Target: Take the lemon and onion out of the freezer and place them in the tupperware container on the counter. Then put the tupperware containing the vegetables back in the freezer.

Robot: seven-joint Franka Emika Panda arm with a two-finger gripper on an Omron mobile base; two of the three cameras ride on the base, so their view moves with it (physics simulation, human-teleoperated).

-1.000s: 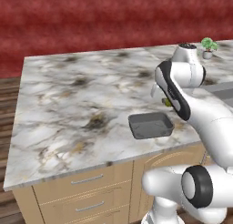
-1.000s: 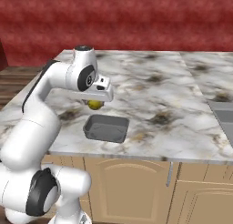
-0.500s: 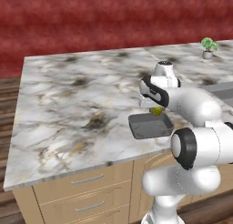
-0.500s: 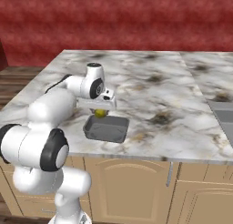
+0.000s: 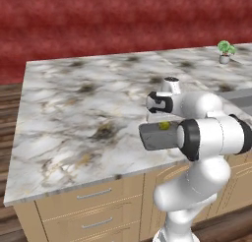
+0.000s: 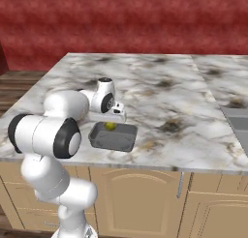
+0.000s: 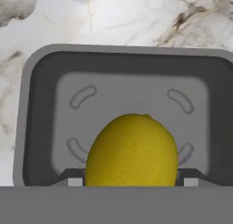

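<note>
Gripper [image 7: 132, 182] closed on the lemon [image 7: 132, 150], its fingertips [image 7: 73, 178] pressing each side, low over the tupperware container [image 7: 36, 104]. In the right base view, lemon [image 6: 110, 126] at frame centre above the container [image 6: 114, 137] near the counter [image 6: 160, 92] front edge. Left base view: small potted plant [image 5: 225, 51], upper right; the arm's elbow hides part of the container [image 5: 155, 136].

The tupperware container [image 6: 112, 137] sits on the counter [image 6: 160, 94], near its front edge. The lemon [image 7: 132, 150] is positioned over the container interior, between the fingertips [image 7: 73, 176] of the gripper [image 7: 132, 178]. The gripper is directly above the container's rear half. A potted plant [image 5: 225, 51] stands on the counter at the far right, well apart from the container. Drawers [image 5: 88, 209] are located below the counter.
</note>
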